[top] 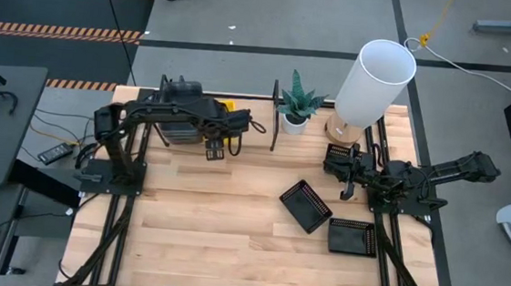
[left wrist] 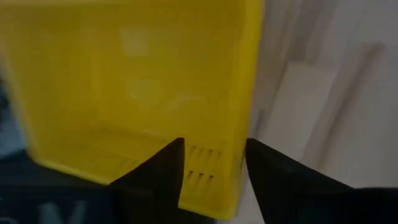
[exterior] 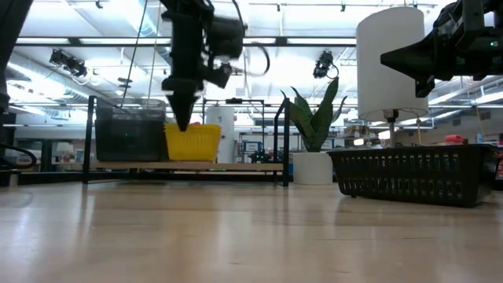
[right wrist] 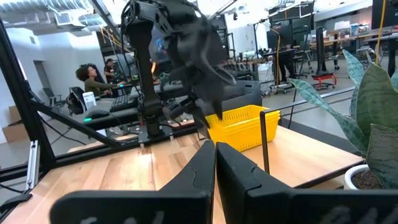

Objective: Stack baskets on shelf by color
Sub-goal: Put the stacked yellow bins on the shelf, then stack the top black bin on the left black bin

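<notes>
The yellow basket (exterior: 196,141) stands on the shelf (exterior: 189,166), its base on the board, beside the dark grey baskets (exterior: 130,134); from above only a yellow corner (top: 226,106) shows past the arm. My left gripper (left wrist: 214,168) is open above it, one finger over its inside and one outside its side wall. My right gripper (right wrist: 215,155) is shut and empty, raised at the table's right (top: 348,182). Three black mesh baskets lie on the tabletop: one by the lamp (top: 339,156), one in the middle (top: 305,206), one nearer (top: 352,236). My left gripper stands over the yellow basket's side wall near a corner (left wrist: 214,155), coming from above and pointing down, with one finger on each side of that wall. I cannot tell whether either finger touches it. The basket sits on the shelf.
A tall white lamp (top: 375,79) and a potted plant (top: 295,105) stand at the far side, right of the shelf's black end frame (top: 275,126). Bare tabletop (top: 204,221) lies near and left. A seated person (right wrist: 93,78) shows in the room beyond.
</notes>
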Controlling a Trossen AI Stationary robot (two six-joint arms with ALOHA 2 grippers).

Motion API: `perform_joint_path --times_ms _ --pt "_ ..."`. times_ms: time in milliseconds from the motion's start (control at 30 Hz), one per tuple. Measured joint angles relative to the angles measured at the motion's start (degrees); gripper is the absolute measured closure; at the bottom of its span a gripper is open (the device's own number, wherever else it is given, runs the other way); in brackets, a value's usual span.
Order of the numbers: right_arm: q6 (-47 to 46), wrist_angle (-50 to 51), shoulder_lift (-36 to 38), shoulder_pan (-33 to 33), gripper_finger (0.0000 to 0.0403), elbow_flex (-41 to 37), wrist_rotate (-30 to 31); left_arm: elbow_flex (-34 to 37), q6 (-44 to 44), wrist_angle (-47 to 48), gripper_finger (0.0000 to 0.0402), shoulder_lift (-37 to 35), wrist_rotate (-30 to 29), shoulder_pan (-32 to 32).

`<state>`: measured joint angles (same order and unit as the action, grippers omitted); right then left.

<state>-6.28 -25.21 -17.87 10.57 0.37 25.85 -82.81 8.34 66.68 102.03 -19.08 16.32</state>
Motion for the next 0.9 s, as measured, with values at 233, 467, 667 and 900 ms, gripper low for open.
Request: perform_joint_path --times_ms 233,467,667,900 --pt "0.0 0.02 -0.02 0.02 0.0384 -0.01 0.0 -0.04 2.41 -10.31 0.0214 -7.28 -1.02 -5.07" --pt "0.0 -0.02 0.0 0.0 0.0384 -0.01 0.0 -0.07 1.09 -17.68 0.0229 -8.0 14.18 -10.67" --pt "0.0 0.0 -0.01 0.01 0.0384 0.0 0.0 -0.07 -5.04 -32.39 0.0229 -4.87 20.26 -17.1" --pt "0.0 0.0 -0.02 0.0 0.0384 -0.01 0.0 -0.08 -6.74 -46.34 0.0241 2.17 15.93 -22.18"
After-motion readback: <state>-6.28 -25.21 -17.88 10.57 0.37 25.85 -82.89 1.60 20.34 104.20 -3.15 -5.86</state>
